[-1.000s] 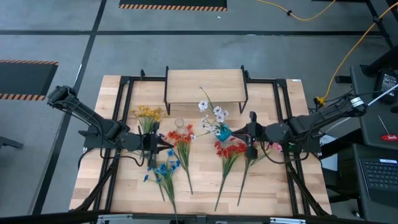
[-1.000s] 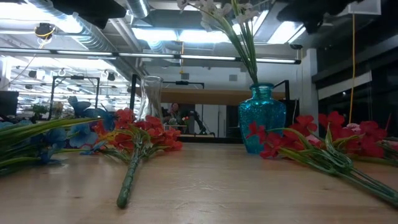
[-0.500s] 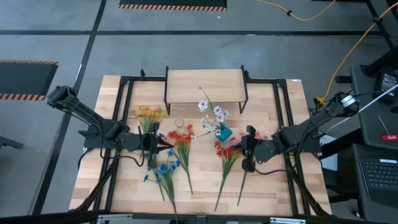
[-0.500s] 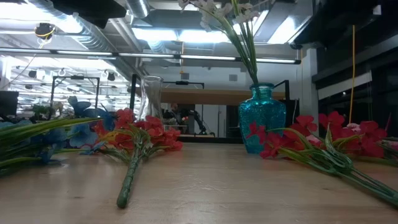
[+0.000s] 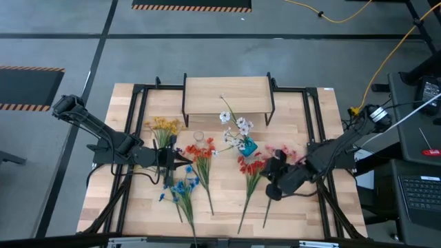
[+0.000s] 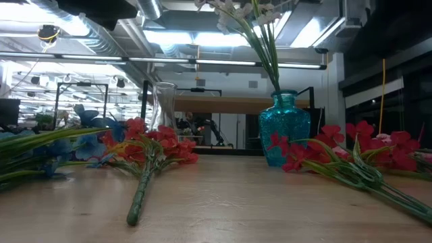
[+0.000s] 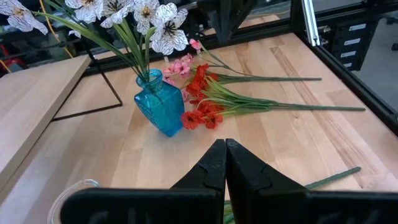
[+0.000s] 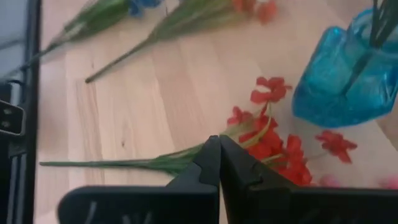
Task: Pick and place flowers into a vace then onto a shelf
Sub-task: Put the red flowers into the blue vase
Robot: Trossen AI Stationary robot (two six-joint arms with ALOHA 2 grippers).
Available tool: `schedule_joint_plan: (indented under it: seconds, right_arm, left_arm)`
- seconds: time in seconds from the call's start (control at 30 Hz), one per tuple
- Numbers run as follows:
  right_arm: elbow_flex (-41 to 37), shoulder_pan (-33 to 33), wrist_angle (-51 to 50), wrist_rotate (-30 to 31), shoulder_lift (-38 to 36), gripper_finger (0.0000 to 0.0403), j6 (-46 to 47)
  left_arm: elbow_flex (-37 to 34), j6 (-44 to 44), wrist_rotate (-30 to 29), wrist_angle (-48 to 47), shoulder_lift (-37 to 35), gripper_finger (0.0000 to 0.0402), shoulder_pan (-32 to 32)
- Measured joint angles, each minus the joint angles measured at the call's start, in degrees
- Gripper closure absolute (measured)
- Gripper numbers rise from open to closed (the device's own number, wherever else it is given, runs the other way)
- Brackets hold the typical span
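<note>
Right gripper [image 5: 273, 183], fingers pressed together, empty, apparently just above the red spray [image 5: 252, 173]; stem runs near-left; left gripper [image 5: 180, 162] likewise closed

My left hand [image 5: 185, 162] hangs over the bench's left half, fingers pressed together and empty. My right hand [image 5: 270, 193] reaches in from the right, angled toward the front, fingers also closed, empty.

— Beside the blue vase [image 6: 284, 126]?
— Held white-blossomed stems [image 6: 260, 40]; red flowers [image 6: 351, 152] lay just right of it, touching the table [image 6: 223, 202].
— Left of the vase?
— Another red spray [image 6: 152, 152], a clear glass vase [image 6: 164, 108] behind, blue blossoms [image 6: 74, 143] farther left.
</note>
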Motion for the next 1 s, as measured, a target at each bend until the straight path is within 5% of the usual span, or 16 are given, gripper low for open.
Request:
schedule_joint_plan:
  seconds: [0.5, 1.0]
  right_arm:
    - [22.73, 3.2, -19.79, -8.61, 18.74, 0.0399, 14.43]
    - [27.87, 6.43, -21.7, -8.48, 25.36, 0.0399, 27.61]
  left_arm:
    - [0.01, 7.28, -0.02, -1.12, -0.01, 0.0398, 0.0]
    - [0.02, 12.0, -0.02, -1.23, -0.23, 0.0398, -0.01]
